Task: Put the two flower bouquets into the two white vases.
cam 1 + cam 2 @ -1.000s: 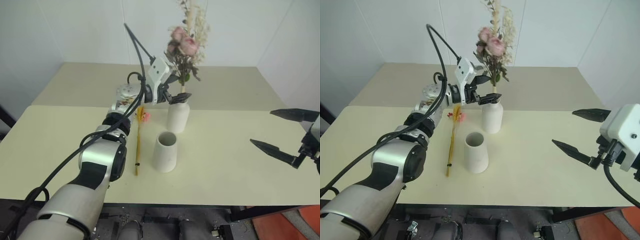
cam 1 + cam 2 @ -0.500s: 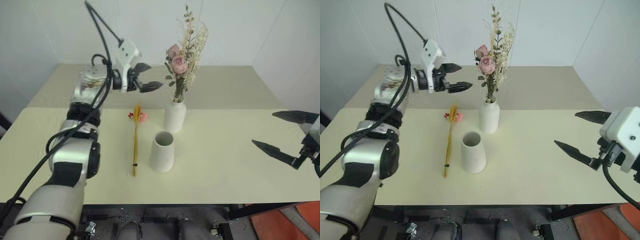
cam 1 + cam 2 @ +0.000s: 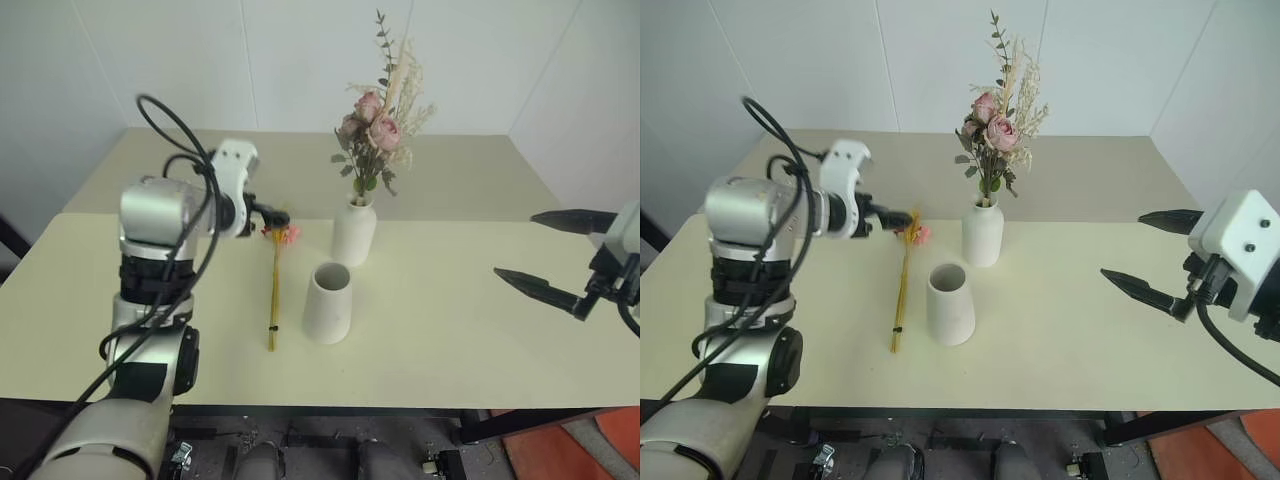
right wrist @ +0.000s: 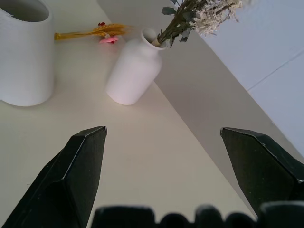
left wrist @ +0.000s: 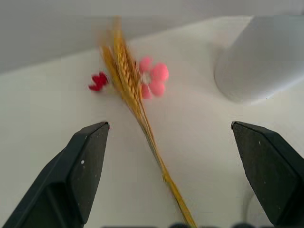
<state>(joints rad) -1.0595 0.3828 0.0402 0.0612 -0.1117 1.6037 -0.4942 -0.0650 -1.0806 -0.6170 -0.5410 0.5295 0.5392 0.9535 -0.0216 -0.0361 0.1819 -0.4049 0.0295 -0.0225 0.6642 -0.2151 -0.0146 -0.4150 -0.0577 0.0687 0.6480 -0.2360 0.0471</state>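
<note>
Lying flat on the counter (image 3: 450,340), the slim bouquet (image 3: 273,290) of orange-yellow stalks sits just beyond the left end effector (image 5: 175,156), whose two fingers stand wide apart and empty on either side of it in the left wrist view. Its long axis runs away from the robot, with the pink and red blooms at the far end and the stalk ends toward the near edge; those ends are cut off in the wrist view. The cone vase (image 3: 328,302) stands empty just beside the stalks. Behind it, the rose bouquet (image 3: 377,130) stands upright in the bottle vase (image 3: 353,230). The right end effector (image 3: 560,262) hovers well apart at the counter's right, fingers spread and empty.
</note>
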